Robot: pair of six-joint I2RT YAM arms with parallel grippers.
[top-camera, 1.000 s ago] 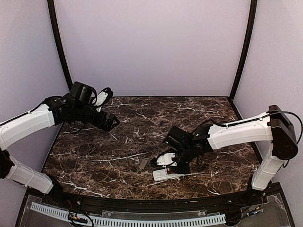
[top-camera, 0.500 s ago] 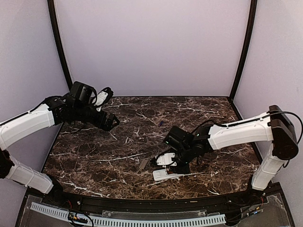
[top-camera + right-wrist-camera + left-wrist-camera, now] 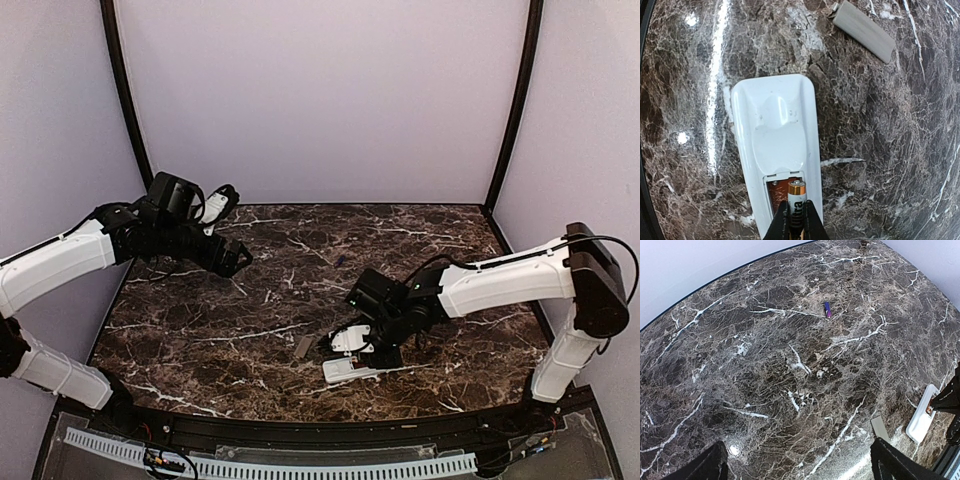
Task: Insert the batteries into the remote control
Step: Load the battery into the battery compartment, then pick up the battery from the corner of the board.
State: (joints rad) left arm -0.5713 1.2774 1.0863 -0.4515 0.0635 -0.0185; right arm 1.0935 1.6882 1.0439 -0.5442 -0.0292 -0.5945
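Your right end effector (image 3: 795, 223) grips one battery (image 3: 796, 196) at the remote control's (image 3: 774, 130) open slot, bottom centre; the second battery (image 3: 827, 309) lies unloaded on the worktop (image 3: 740, 390), upper centre.

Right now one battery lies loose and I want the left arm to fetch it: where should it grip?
Grip the loose battery across its middle, straight down from above, the left gripper turned so it closes on the long sides. It is a slim cylinder lying flat on the marble; an end-on hold would probably slip.
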